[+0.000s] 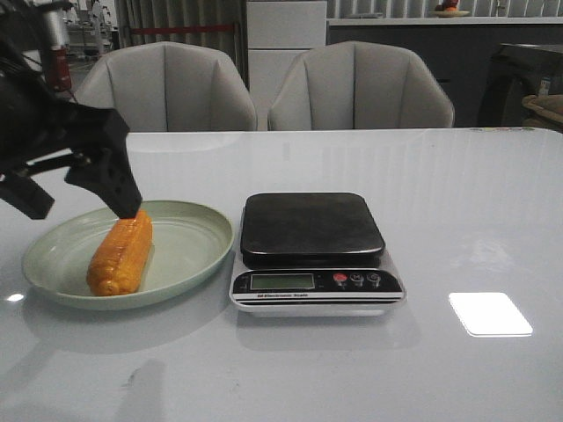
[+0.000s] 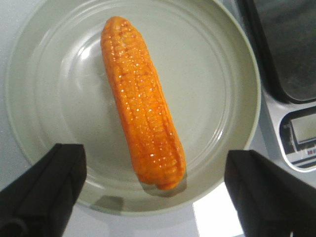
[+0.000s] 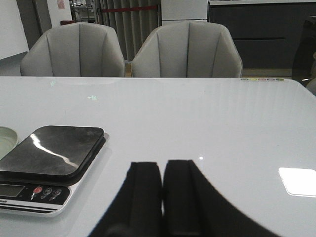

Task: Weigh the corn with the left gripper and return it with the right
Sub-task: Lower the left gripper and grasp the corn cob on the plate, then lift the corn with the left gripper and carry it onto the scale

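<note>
The orange-yellow corn [image 1: 121, 253] lies lengthwise in the pale green plate [image 1: 189, 255] at the left of the table. It also shows in the left wrist view [image 2: 142, 103], on the plate [image 2: 207, 89]. My left gripper [image 1: 81, 200] hangs open well above the plate, one fingertip [image 1: 123, 204] over the cob's far end; in its wrist view [image 2: 155, 190] the jaws stand wide apart on either side of the cob's near end, touching nothing. My right gripper [image 3: 162, 170] is shut and empty, high over the bare table to the right of the scale [image 3: 47, 158].
The kitchen scale [image 1: 312, 251], with a dark platform and a display, stands right beside the plate; its corner shows in the left wrist view [image 2: 291, 74]. Two grey chairs [image 1: 264, 88] stand behind the table's far edge. A bright light patch [image 1: 489, 314] lies on the tabletop.
</note>
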### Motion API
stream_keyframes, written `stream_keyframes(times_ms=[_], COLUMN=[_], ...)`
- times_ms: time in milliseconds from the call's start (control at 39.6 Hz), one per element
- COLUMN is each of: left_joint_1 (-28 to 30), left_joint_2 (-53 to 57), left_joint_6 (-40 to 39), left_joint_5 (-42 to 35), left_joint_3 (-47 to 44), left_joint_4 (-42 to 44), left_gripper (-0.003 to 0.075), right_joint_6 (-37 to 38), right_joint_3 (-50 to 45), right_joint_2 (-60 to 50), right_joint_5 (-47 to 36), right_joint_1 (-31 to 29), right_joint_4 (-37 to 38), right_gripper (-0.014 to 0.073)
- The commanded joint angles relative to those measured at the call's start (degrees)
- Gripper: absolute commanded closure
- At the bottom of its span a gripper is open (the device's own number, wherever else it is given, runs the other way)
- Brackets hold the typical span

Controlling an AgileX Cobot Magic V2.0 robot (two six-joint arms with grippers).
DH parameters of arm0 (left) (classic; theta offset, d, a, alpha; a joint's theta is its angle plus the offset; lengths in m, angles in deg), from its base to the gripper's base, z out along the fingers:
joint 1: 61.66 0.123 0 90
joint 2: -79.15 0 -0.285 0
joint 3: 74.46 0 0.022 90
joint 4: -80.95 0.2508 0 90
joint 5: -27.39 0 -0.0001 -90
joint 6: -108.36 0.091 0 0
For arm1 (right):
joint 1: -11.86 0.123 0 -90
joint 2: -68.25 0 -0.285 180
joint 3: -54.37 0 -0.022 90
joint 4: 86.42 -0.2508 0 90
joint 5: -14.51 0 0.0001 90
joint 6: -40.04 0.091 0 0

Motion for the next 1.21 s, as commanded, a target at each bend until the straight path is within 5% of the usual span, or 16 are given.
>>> stream_keyframes(times_ms=[0,354,682,1187], left_joint_1=[-0.42,-0.42,-2.43,-14.88], left_joint_2=[-2.48,-14.39,-15.50,-15.99], left_joint_6=[-0.58,-1.86,-1.64,-1.64], left_joint_5=[-1.02,7.79,10.77,2.06], left_joint_3=[4.14,12.29,19.03,28.02], left_joint_4=[-1.03,-2.17,-3.80,-4.73], left_gripper=[0.0113,0.0147,0.0614,0.0605], right_joint_6=[-0.51,-0.51,-0.51,-0.51], right_joint_3=[-0.62,-0.62,-0.62,-0.62], right_joint_2=[-1.08,-1.08,-1.08,-1.08], right_joint_5=[-4.31,-4.31,-4.31,-4.31], right_joint_1=[-0.30,-0.30,-0.30,-0.30], right_joint_4=[-0.07,-0.07,-0.07,-0.07], right_gripper=[0.0426,0.0426,0.0426,0.0426])
